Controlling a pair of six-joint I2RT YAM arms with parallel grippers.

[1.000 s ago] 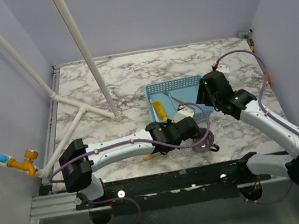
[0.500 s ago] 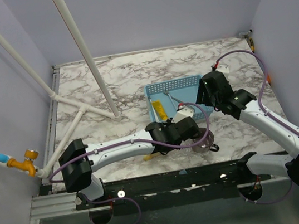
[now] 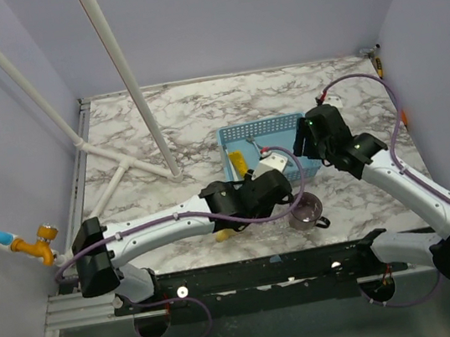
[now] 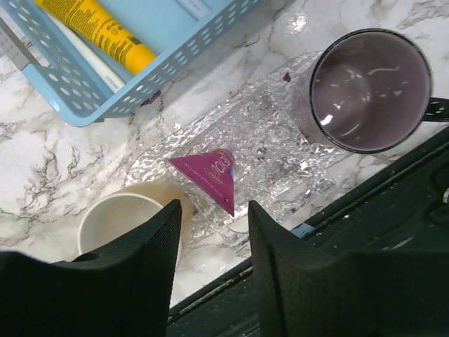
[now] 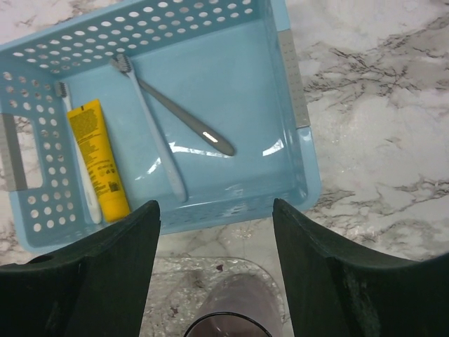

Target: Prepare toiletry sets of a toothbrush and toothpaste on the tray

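The pink tube (image 4: 210, 175) is a small, soft, flat thing with white lettering. It widens to a flat edge at its top end. It stands upright on the clear, dimpled tray (image 4: 273, 133), close to the near edge of the table (image 3: 158, 119). It sits between the yellow mug (image 4: 123, 221) on its left and the purple mug (image 4: 368, 88) on its right. The purple mug stands upright on the tray's right end. Whether the yellow mug is on the tray or just beside it I cannot tell.

The yellow tube (image 5: 98, 158) is longer, with black print. It lies in the left part of the blue basket (image 5: 302, 105), just beyond the tray. A thin white brush (image 5: 77, 161) lies along its left side. To the right, a pale blue brush (image 5: 158, 140) crosses over a grey brush (image 5: 189, 125), their heads together at the far end.

In all there are two tubes, three brushes, two mugs, one basket and one tray. The pink tube and the purple mug are on the tray.

The left gripper (image 4: 212, 210) hangs over the pink tube with its fingers apart and nothing clamped between them. The right gripper (image 5: 214, 207) is above the basket's near wall with its fingers spread wide and empty.
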